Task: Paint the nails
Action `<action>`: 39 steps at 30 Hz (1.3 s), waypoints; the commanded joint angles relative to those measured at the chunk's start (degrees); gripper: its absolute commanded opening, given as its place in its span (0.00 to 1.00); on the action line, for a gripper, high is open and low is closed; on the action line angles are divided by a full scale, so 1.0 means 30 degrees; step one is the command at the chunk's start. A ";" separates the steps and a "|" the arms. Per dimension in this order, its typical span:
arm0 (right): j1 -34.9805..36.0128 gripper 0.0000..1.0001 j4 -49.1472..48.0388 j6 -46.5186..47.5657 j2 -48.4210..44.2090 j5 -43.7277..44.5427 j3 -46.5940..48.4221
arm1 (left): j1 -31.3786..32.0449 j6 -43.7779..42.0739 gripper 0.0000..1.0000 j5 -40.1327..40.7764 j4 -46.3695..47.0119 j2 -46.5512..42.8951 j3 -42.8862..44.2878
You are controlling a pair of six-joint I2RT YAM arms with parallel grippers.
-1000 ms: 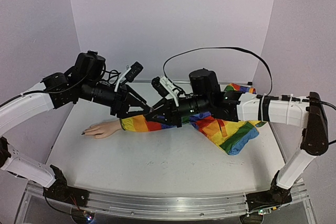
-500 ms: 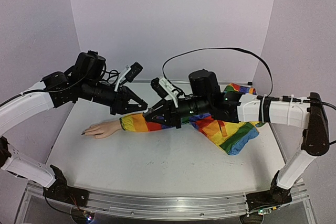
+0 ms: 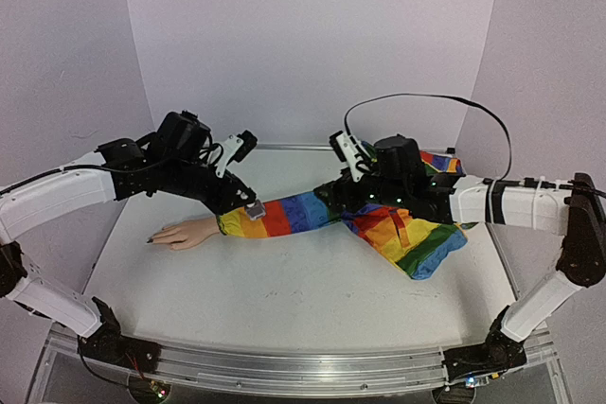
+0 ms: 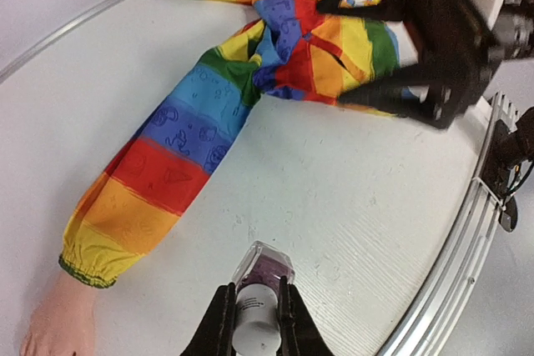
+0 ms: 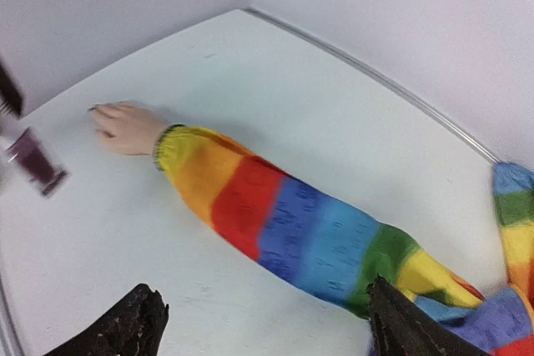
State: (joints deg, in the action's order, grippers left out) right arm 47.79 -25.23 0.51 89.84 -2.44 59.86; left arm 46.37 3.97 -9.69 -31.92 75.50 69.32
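Since a second ago the two arms have separated. The right gripper (image 5: 260, 289) has pulled back toward its own side with its jaws spread wide and nothing between them. The left gripper (image 4: 254, 316) has swung down over the cuff (image 3: 227, 223) and is clamped on the polish bottle (image 4: 262, 271).

The nails (image 3: 150, 239) sit at the far left end of the mannequin hand (image 3: 185, 232), which lies flat on the table (image 3: 284, 300). The forearm's long axis runs left to right across my top view, with the fingertips pointing to the rig's left and the rainbow sleeve (image 3: 289, 214) trailing off to the right.

From the left gripper, the nails lie past the cuff, further left and lower. They are near it, not under it. The left arm is clearly the closer one, since the right gripper sits well apart over the bunched upper sleeve. I judge any approach should travel along that axis, outward over the knuckles.

At least one fingertip looks dark-tipped; the others are too small to tell.

I can read no brand or label on the bottle, only its purple contents and a pale neck. The sleeve carries faint doodle prints but no legible words.
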 commanded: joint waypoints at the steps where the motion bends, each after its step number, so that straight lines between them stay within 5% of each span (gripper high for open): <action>1: -0.1363 0.90 -0.0979 -0.1556 -0.2734 0.3673 -0.0846 | 0.1199 0.1207 0.00 0.0748 0.0944 0.0403 -0.1277; 6: -0.2464 0.98 -0.1228 -0.2073 -0.4835 0.5052 -0.1917 | 0.3987 0.0954 0.00 0.1646 0.1299 0.1129 -0.2269; 17: -0.2782 0.98 -0.1452 -0.2435 -0.5201 0.4600 -0.2066 | 0.8251 -0.0092 0.00 0.2691 0.1375 0.5118 -0.1904; 34: -0.2782 0.98 -0.2043 -0.2632 -0.5535 0.4416 -0.2796 | 0.9197 -0.0075 0.00 0.3291 0.3206 0.7303 -0.2812; 39: -0.2784 0.98 -0.2075 -0.2577 -0.5544 0.4445 -0.2870 | 0.9209 0.0503 0.07 0.3926 0.3145 0.7519 -0.3020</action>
State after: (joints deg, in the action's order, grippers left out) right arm 39.51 -27.99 -6.72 74.37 10.79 51.46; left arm 74.00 3.64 -0.14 -24.84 97.54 60.69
